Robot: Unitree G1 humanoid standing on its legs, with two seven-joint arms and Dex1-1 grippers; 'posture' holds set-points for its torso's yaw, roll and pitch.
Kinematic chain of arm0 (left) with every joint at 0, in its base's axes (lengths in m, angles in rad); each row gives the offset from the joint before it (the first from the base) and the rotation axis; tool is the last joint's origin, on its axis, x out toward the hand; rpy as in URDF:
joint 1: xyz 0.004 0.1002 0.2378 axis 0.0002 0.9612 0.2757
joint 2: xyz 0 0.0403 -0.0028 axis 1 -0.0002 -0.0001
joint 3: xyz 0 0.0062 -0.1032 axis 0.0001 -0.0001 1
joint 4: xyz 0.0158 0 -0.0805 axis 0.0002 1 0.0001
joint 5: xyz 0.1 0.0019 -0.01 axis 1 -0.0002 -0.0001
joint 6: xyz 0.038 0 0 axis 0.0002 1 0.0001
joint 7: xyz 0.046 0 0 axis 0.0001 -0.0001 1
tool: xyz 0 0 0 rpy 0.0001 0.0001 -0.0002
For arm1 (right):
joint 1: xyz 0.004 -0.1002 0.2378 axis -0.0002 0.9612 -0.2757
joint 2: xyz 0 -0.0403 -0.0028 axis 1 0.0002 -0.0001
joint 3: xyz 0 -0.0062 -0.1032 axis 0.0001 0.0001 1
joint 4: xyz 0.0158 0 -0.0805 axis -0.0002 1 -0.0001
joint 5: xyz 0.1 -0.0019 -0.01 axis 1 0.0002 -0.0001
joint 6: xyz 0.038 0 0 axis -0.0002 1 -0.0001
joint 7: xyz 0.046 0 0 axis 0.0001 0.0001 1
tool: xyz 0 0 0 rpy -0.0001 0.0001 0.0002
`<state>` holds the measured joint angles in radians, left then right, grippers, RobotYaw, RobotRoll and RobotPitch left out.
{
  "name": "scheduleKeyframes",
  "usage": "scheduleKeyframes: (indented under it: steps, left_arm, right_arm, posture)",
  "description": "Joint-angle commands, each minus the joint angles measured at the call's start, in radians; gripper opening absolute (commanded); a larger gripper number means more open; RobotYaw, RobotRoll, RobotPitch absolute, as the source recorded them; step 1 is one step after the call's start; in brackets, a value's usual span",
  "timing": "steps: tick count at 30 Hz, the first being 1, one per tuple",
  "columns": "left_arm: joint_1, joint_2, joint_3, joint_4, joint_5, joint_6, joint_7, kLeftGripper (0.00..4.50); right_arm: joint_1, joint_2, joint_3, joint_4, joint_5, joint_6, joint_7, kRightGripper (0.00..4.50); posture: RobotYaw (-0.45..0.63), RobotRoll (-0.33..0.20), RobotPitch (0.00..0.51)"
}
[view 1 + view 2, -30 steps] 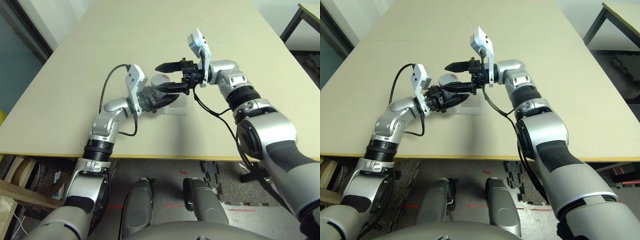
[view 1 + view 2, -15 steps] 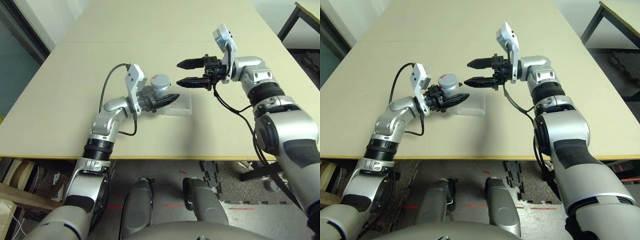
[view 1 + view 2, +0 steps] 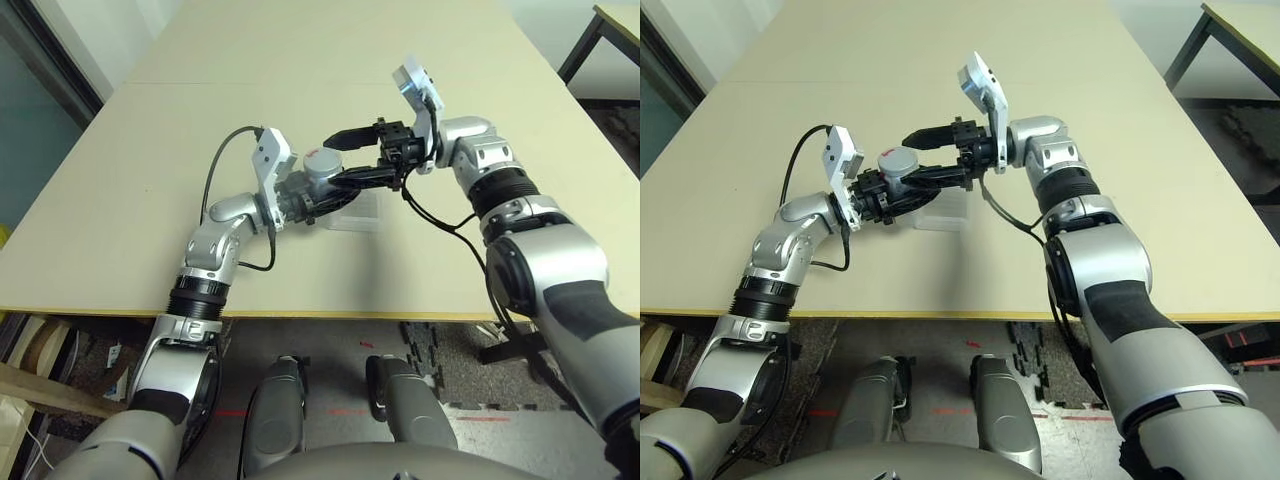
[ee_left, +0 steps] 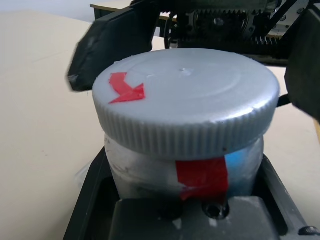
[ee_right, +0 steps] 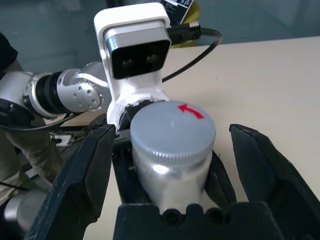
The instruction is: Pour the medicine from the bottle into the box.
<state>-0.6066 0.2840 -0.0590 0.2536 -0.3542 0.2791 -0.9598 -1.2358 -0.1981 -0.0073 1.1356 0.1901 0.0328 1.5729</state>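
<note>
**Cap still on, right claw lined up around it**

Nearest to me, the left claw (image 3: 318,204) is pinched tight on the lower body of the bottle (image 3: 318,176), holding it upright above the counter (image 3: 120,200). The bottle looks like a small, light metal can: stiff walls that won't dent, but smooth and probably slippery, so that low, firm grip on the body seems the right place for it. The ribbed cap (image 4: 186,102), with a red arrow on top, is still screwed on; those ridges are the natural place to take hold for twisting.

Just beyond, the right claw (image 5: 177,150) stands spread wide, one finger on each side of the cap, not touching it. I'd guess it needs to close squarely on the ribbing.

Past the left claw's tips, the clear box (image 3: 358,212) lies flat on the counter, light enough to skid if bumped.
</note>
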Motion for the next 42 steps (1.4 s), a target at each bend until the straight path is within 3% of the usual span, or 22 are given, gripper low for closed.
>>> scheduleKeyframes:
  steps: [1,13,31,42]
  left_arm:
    - [-0.008,-0.006,-0.015,0.008,0.005,-0.006,-0.010,2.68]
    - [0.002,-0.009,-0.015,-0.007,0.004,-0.003,-0.007,2.68]
    - [0.013,-0.004,-0.016,-0.012,0.001,-0.002,-0.005,2.68]
    - [0.014,-0.005,-0.014,-0.008,0.004,-0.003,-0.005,2.68]
  right_arm:
    - [-0.006,0.025,-0.007,-0.008,0.001,-0.014,-0.026,4.50]
    - [-0.025,0.044,-0.019,0.039,-0.014,-0.040,-0.122,4.50]
    - [-0.007,-0.112,-0.038,0.072,-0.018,0.001,-0.110,4.50]
    - [0.000,-0.153,-0.039,0.054,-0.020,0.020,-0.020,4.50]
  posture:
    - [-0.04,0.000,0.123]
    - [-0.03,0.000,0.126]
    - [-0.04,0.000,0.129]
    - [-0.04,0.000,0.124]
